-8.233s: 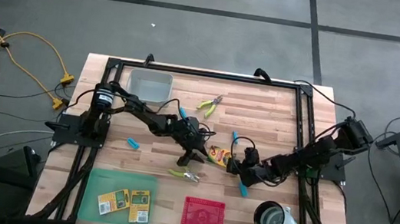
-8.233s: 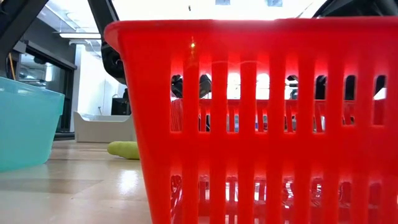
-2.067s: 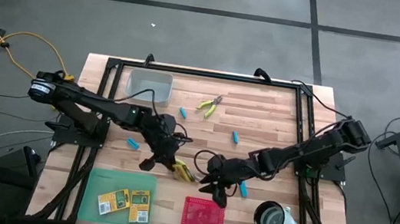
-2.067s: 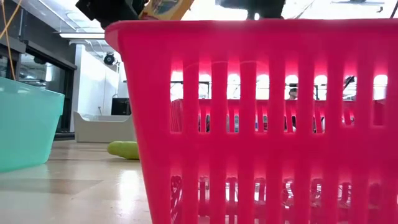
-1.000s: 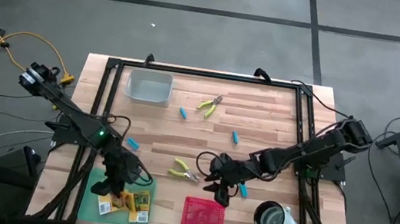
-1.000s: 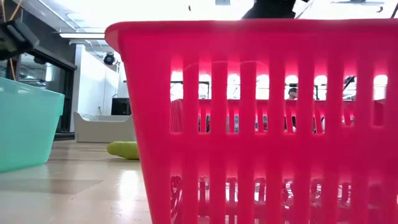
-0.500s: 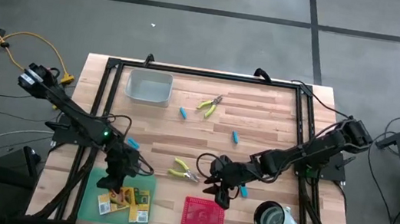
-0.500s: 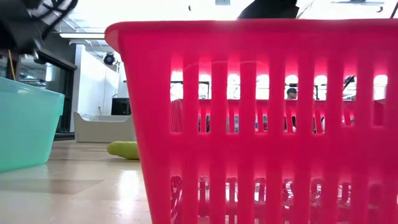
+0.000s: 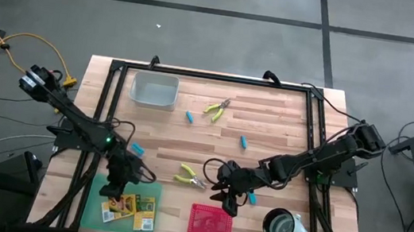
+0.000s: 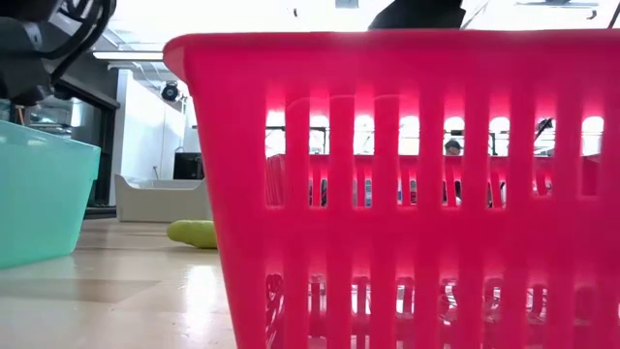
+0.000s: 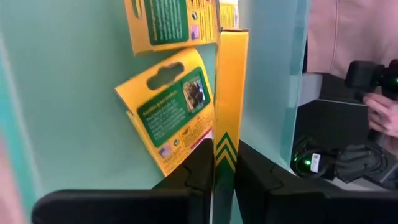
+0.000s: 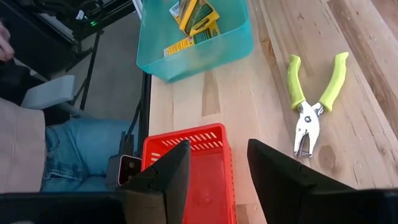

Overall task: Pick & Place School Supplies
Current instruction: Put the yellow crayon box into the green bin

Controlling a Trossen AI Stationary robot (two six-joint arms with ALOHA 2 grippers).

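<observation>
My left gripper [image 9: 120, 194] reaches into the green tray [image 9: 98, 186] at the near left. It is shut on a yellow-orange crayon box [image 11: 229, 93]. Two more crayon boxes [image 11: 171, 118] [image 11: 169, 22] lie flat on the tray floor. My right gripper [image 9: 226, 201] hangs open above the table, just beyond the red tray [image 12: 189, 171]. A plier-like tool with yellow-green handles [image 12: 314, 93] lies flat on the wood beside it. A second tool [image 9: 217, 109] lies farther back. Several light-blue pieces [image 9: 188, 117] [image 9: 243, 142] [image 9: 137, 148] are scattered on the table. My left gripper pinches the crayon box's two broad faces between its fingers, at the box's near end [image 11: 225, 163]. It comes slanting down from the table's left. The box runs on away from the fingers with its narrow side [image 11: 230, 74] turned up. Whether its far end rests on the tray floor, I cannot tell.
A clear tray [image 9: 154, 89] stands at the far left and a white-and-metal cup [image 9: 284, 229] at the near right. The red tray [image 10: 407, 174] fills the low view. A person's hand [image 11: 380, 112] and legs [image 12: 62, 149] show beyond the table's near edge.
My left gripper has gone across to the green tray with the crayon box and has rolled at the wrist. The box has come close to the two boxes lying there.
</observation>
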